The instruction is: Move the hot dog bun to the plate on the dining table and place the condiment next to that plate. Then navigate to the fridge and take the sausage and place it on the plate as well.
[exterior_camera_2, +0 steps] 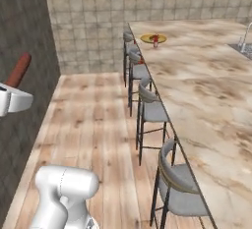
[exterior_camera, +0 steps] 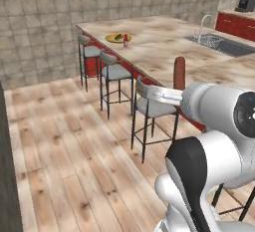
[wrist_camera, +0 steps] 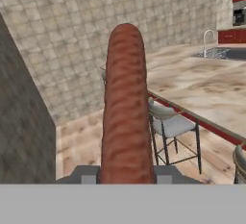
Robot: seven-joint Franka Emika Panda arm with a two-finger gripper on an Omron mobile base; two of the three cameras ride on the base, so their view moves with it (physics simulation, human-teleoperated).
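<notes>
My gripper (wrist_camera: 126,178) is shut on the sausage (wrist_camera: 126,107), a dark reddish-brown stick standing straight up from the fingers. The base views show the sausage (exterior_camera: 179,72) (exterior_camera_2: 18,70) held high over the wooden floor, on the stool side of the dining table (exterior_camera: 164,42) (exterior_camera_2: 206,80). Far off, near the table's far end, lies the yellow-rimmed plate (exterior_camera: 115,38) (exterior_camera_2: 153,38). The red condiment bottle (exterior_camera: 125,40) (exterior_camera_2: 155,41) stands right beside it. At this distance the hot dog bun is too small to make out. I cannot identify the fridge.
Grey stools (exterior_camera: 117,71) (exterior_camera: 152,104) (exterior_camera_2: 152,107) (exterior_camera_2: 179,184) line the table's near edge. A steel sink (exterior_camera: 221,44) with a tap (exterior_camera: 203,27) sits at the right. A dark grey panel (exterior_camera_2: 24,36) rises on the left. Open wooden floor (exterior_camera: 74,141) lies between.
</notes>
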